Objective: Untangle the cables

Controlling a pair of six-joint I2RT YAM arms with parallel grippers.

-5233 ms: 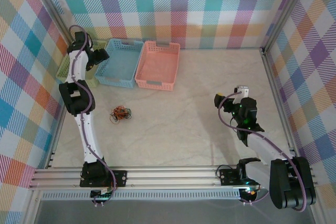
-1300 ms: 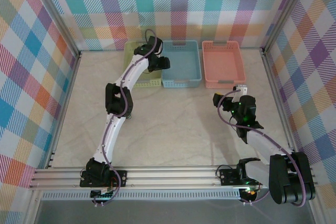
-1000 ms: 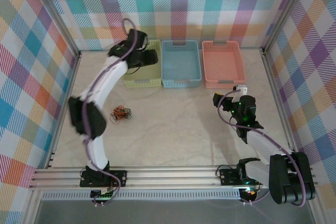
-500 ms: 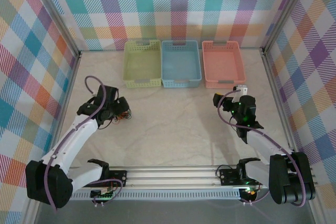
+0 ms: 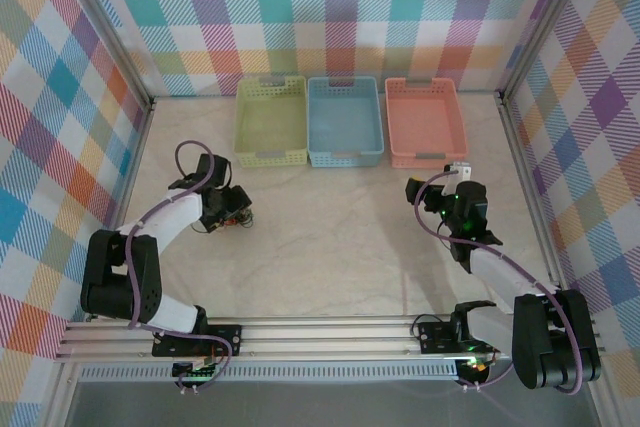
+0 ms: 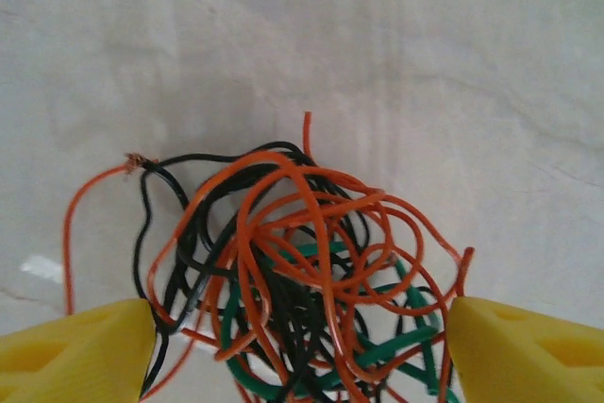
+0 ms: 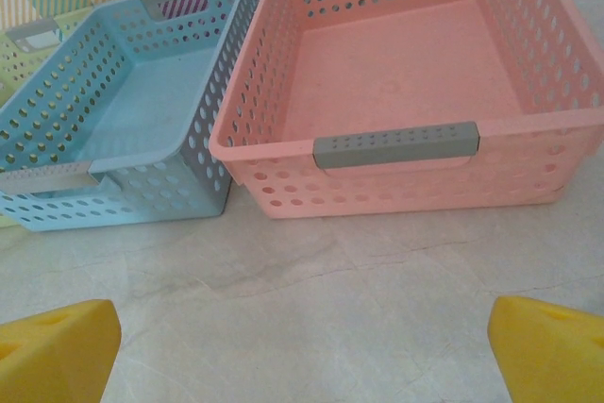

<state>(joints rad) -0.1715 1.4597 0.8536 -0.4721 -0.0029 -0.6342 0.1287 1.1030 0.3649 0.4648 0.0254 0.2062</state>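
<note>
Pale marbled desk (image 5: 330, 247) under me, plaid walls all round, and the cables (image 6: 302, 261) lie right below my left wrist: a loose nest of orange, black and green strands sitting on the desk at its left side, well in front of the green basket (image 5: 270, 122). My left fingers (image 6: 75, 351) are spread, one yellow tip on each side of the nest, gripping nothing; a black strand runs close by the left tip, and I can't tell if it touches.

Over on the right, my right fingers (image 7: 57, 346) stand wide apart and empty, looking at the pink basket (image 7: 406, 73) with the blue basket (image 7: 113, 120) just beside it.

My read: these wires are feather-light, springy and thin enough to slip out of a lazy pinch. Close on the middle and the whole clump would likely lift as one. Better bet is a free end. One orange strand (image 6: 71, 233) loops out to the left, clear of the knot, ending in a frayed tip. That's where I'd pinch.
</note>
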